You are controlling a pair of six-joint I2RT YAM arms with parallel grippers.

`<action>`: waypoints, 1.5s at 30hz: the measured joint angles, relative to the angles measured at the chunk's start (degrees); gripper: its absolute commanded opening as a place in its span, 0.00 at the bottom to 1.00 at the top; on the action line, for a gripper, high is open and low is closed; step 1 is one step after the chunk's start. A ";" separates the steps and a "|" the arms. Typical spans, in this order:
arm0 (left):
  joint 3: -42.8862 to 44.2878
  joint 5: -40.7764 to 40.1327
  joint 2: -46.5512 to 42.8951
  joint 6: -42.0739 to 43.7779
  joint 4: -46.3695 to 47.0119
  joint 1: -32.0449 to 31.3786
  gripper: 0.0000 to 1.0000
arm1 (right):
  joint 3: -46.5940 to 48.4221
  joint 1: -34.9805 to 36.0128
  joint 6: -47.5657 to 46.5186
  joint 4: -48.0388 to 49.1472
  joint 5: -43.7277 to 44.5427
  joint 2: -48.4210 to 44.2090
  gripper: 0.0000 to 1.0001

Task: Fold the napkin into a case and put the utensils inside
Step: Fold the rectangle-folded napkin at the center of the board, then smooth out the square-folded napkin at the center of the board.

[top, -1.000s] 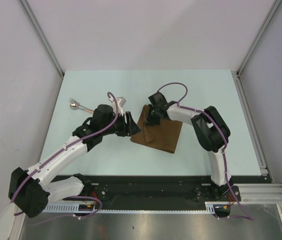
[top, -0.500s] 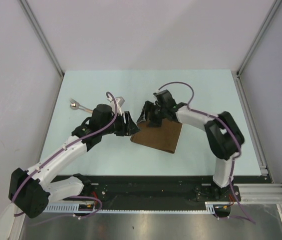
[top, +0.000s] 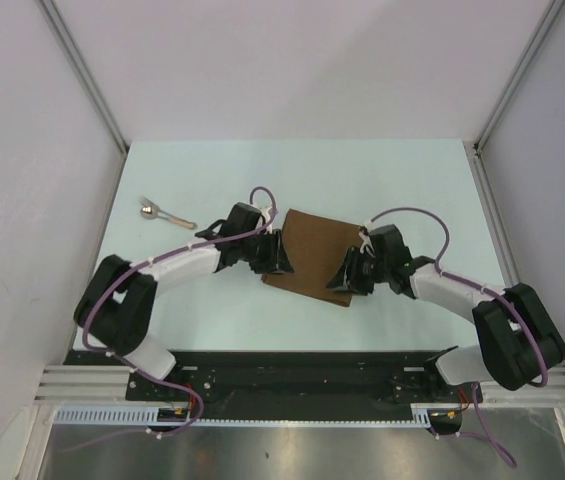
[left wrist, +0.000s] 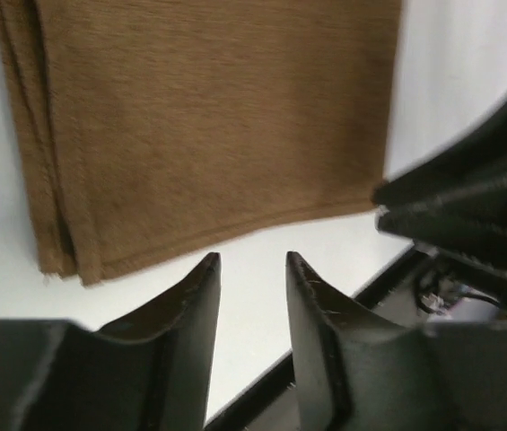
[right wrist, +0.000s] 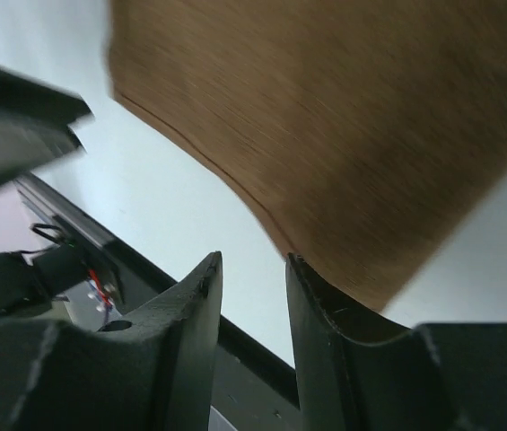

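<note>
The brown napkin [top: 315, 255] lies flat and folded on the table between my two grippers. It fills the top of the left wrist view [left wrist: 208, 117], with stacked layer edges at its left, and the upper right of the right wrist view [right wrist: 370, 117]. My left gripper [top: 278, 256] is at its left edge, open and empty, its tips over bare table [left wrist: 253, 262]. My right gripper [top: 350, 273] is at its near right corner, open and empty [right wrist: 250, 262], one fingertip [right wrist: 296, 269] right by the napkin's edge. Two utensils lie together at the far left.
The pale table [top: 432, 200] is walled by white panels at the back and sides. A black rail [top: 312, 365] runs along the near edge. The opposite arm shows at the side of each wrist view [left wrist: 468, 206] [right wrist: 11, 117].
My right gripper let go of the napkin's far left corner and swung down to its near right corner. The napkin now lies flat. My left arm shifted right, its gripper staying at the left edge.
</note>
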 measured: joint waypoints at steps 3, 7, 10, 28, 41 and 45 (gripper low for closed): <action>1.75 -2.01 4.61 0.68 -1.03 0.13 0.55 | -4.96 -0.39 0.28 0.63 -0.11 -1.18 0.36; 3.78 -6.34 6.16 2.58 -4.11 0.22 0.68 | -7.78 -1.62 0.24 3.23 -0.66 -3.02 0.34; 5.09 -9.49 6.36 4.24 -5.09 0.24 0.74 | -8.46 -2.12 0.09 4.87 -0.76 -3.69 0.33; 10.71 -15.30 14.73 11.69 -10.64 3.58 0.37 | -10.62 -4.33 0.31 8.70 -2.16 -5.86 0.25; 10.84 -13.64 16.17 12.02 -8.81 4.15 0.24 | -13.88 -4.61 0.98 10.91 -2.45 -1.86 0.22; 10.84 -13.53 15.61 12.22 -9.18 4.15 0.48 | -11.26 -4.66 0.87 8.33 -2.32 -5.22 0.23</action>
